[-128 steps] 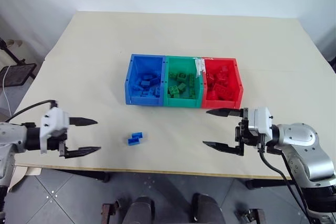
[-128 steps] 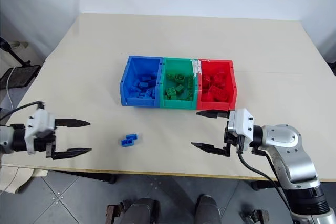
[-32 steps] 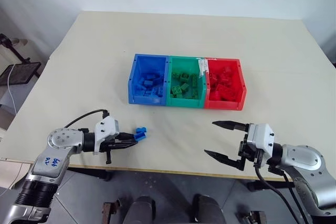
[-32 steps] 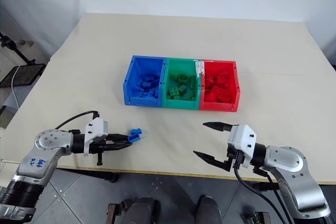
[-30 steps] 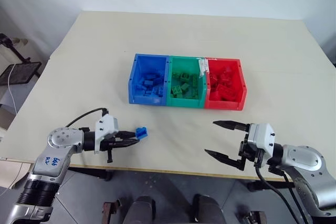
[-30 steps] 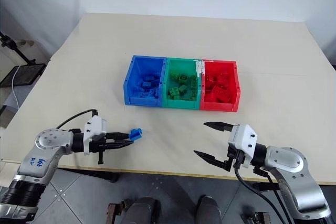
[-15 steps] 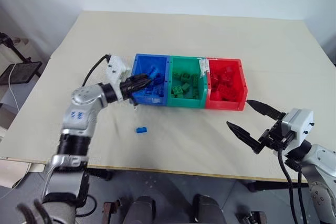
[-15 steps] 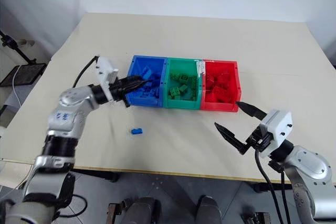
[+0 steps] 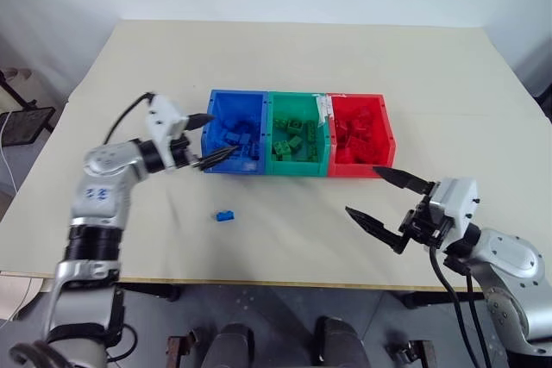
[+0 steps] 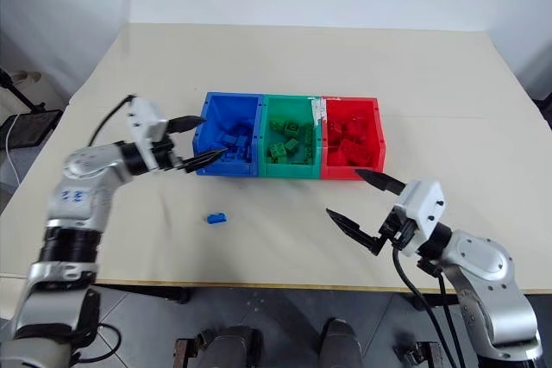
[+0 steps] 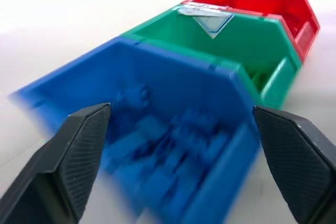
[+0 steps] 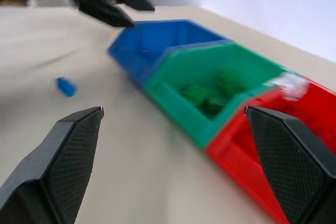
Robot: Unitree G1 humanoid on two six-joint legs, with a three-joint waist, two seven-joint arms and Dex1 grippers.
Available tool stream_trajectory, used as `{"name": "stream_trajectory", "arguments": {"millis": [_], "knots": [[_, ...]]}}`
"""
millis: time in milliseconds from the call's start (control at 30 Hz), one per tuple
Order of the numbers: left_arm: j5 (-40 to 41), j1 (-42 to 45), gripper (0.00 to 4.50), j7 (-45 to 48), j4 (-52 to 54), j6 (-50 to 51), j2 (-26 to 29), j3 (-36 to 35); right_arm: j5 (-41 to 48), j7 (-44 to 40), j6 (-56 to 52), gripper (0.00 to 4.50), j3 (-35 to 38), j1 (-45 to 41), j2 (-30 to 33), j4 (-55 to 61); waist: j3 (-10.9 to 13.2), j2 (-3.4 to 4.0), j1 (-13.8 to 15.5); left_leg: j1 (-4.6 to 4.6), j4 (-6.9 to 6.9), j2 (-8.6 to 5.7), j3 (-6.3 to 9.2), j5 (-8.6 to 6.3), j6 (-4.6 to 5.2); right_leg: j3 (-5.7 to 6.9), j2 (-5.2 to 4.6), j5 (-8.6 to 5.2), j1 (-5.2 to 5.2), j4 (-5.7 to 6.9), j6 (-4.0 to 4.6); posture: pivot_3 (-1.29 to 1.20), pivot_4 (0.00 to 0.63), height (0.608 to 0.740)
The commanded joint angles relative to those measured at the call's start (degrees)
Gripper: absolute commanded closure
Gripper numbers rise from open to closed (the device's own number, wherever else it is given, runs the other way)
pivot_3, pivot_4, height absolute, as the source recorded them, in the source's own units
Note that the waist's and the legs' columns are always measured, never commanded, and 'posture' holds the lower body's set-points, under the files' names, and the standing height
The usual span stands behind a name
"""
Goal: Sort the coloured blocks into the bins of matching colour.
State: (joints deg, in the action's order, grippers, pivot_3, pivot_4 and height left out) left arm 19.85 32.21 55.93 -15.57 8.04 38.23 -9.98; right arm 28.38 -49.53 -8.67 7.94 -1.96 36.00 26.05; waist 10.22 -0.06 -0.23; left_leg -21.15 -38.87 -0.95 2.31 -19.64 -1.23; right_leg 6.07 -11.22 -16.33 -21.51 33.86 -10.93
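So the left gripper (image 9: 210, 138) is sitting right at the outer end of the blue bin (image 9: 235, 98), fingers spread wide and nothing between them. A second ago it was pinched shut on a blue block down near the table's front edge, and half a second ago its tips were over the bin, so that block looks like it got dropped in with the other blue ones. One more sorted, I'd say.

There's a catch though: a small blue block (image 9: 227, 214) lies on the table in front of the blue bin, well apart from it, and it's been there since the arm swung up. Looks like part of what was picked fell off on the way, so the job isn't finished.

The right gripper (image 9: 381, 199) hangs near the front right corner of the red bin (image 9: 382, 126), fingers wide apart, empty, hardly doing anything.

The green bin (image 9: 297, 98) sits between blue and red. Can't tell which piece in the blue pile just landed, since the left wrist view is smeared there. Something pale is stuck on the green and red rims, and I can't make it out.
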Motion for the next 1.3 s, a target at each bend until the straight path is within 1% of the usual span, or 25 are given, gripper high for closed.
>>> {"name": "stream_trajectory", "arguments": {"millis": [33,100,133,233,367,467,567,667,767,833,933,1033,1100,1300], "knots": [[1.6,-4.1,0.03,4.2,0.1,-4.8,4.8,-5.3,-1.2,-4.6,2.1,0.00,-2.6,-2.4,1.9,-1.8,0.0,-0.01,0.1,0.00,0.00,0.00,0.00,0.00,0.00,0.00,0.00,0.00,0.00,0.00,0.00,0.00,0.150,0.740],[1.7,-7.0,0.03,7.2,-2.8,-5.7,8.0,-6.9,-1.5,-6.6,2.2,0.00,-4.0,-3.9,2.3,-3.3,0.0,-0.01,0.4,-0.02,-0.02,-0.03,0.01,0.00,0.00,0.00,-0.02,0.00,0.01,-0.01,0.00,0.00,0.150,0.740],[0.7,-8.4,0.03,8.4,-5.0,-8.2,9.8,-7.4,-1.6,-7.3,2.1,0.00,-4.8,-4.9,2.3,-4.2,0.0,-0.01,0.5,-0.03,-0.03,-0.03,0.02,-0.01,0.01,0.01,-0.02,0.00,0.02,-0.01,0.00,0.00,0.150,0.740],[-0.4,-11.7,0.03,11.7,-8.7,-11.0,14.3,-8.2,-2.2,-9.4,1.7,0.00,-7.8,-8.9,1.6,-6.6,0.0,-0.01,0.2,-0.02,-0.02,-0.03,0.01,-0.01,0.01,0.01,-0.01,0.00,0.02,0.00,0.00,0.00,0.150,0.740],[0.4,-13.5,0.03,14.3,-7.5,-12.2,15.7,-7.4,-2.7,-10.5,2.2,0.00,-9.7,-11.6,0.6,-8.0,0.0,-0.01,0.4,-0.03,-0.01,-0.02,0.02,-0.02,0.01,0.02,-0.01,0.00,0.00,0.01,0.00,0.00,0.150,0.740],[0.9,-15.8,0.03,15.1,-2.9,-10.6,15.1,-6.3,-2.4,-10.6,1.4,0.00,-10.0,-12.2,0.4,-7.9,0.0,-0.01,0.2,-0.03,-0.02,-0.02,0.02,-0.03,0.00,0.03,-0.01,0.00,0.00,0.02,0.00,0.00,0.150,0.740],[0.2,-19.5,0.03,13.8,8.2,-5.5,13.3,-1.3,-1.5,-10.1,-1.7,0.00,-8.8,-10.6,1.5,-6.9,0.0,-0.01,0.3,-0.02,0.00,0.00,0.01,-0.03,0.00,0.03,-0.01,0.00,0.00,0.02,0.00,0.00,0.150,0.740],[-3.9,-17.4,0.03,9.2,13.2,-1.8,10.9,4.2,-1.9,-10.2,-2.3,0.00,-7.4,-8.5,3.0,-6.6,0.0,-0.01,0.5,-0.03,-0.02,-0.01,0.02,-0.03,0.00,0.02,-0.02,0.00,0.01,0.03,0.00,0.00,0.150,0.740],[-7.5,-14.6,0.03,5.9,14.9,0.5,7.7,9.4,-2.1,-9.8,-1.8,0.00,-6.2,-6.2,3.6,-6.2,0.0,-0.02,0.5,-0.03,-0.05,-0.02,0.01,-0.03,0.00,0.02,-0.01,0.00,0.01,0.03,0.00,0.00,0.150,0.740],[-8.7,-13.1,0.03,4.2,13.8,0.7,4.4,12.2,-2.9,-9.2,-1.0,0.00,-5.8,-4.5,3.4,-6.3,0.0,-0.01,0.4,-0.02,-0.04,-0.02,0.00,-0.03,0.00,0.02,-0.01,0.00,0.01,0.04,0.00,0.00,0.150,0.740],[-12.0,-12.3,0.03,4.1,11.9,-1.1,3.2,15.7,-4.0,-8.3,-0.2,0.00,-5.7,-2.5,3.1,-5.6,0.0,-0.01,0.0,0.00,0.00,-0.01,-0.01,-0.03,0.00,0.02,0.01,0.00,0.00,0.04,0.00,0.00,0.150,0.740],[-11.9,-11.7,0.63,5.0,11.5,-1.1,2.9,16.4,-3.6,-6.7,-0.7,0.00,-5.2,-1.2,2.4,-4.3,0.0,0.00,0.2,0.01,-0.01,-0.01,-0.03,-0.03,0.00,0.01,0.00,0.00,0.00,0.02,0.00,0.00,0.150,0.740],[-12.4,-11.5,1.21,6.0,11.9,-0.8,4.1,16.7,-3.7,-5.9,-0.5,0.00,-4.8,0.6,2.4,-3.1,0.0,0.00,0.3,0.00,-0.05,-0.01,-0.03,-0.03,0.00,0.00,0.00,0.00,0.01,0.03,0.00,0.00,0.150,0.740],[-12.6,-10.6,3.13,7.4,12.4,-0.5,6.5,17.0,-3.7,-4.3,-0.4,0.00,-3.2,4.9,2.7,-0.6,0.0,0.00,0.4,-0.01,-0.06,-0.01,-0.03,-0.04,0.00,-0.01,0.00,0.00,0.02,0.02,0.00,0.00,0.150,0.740]]}}
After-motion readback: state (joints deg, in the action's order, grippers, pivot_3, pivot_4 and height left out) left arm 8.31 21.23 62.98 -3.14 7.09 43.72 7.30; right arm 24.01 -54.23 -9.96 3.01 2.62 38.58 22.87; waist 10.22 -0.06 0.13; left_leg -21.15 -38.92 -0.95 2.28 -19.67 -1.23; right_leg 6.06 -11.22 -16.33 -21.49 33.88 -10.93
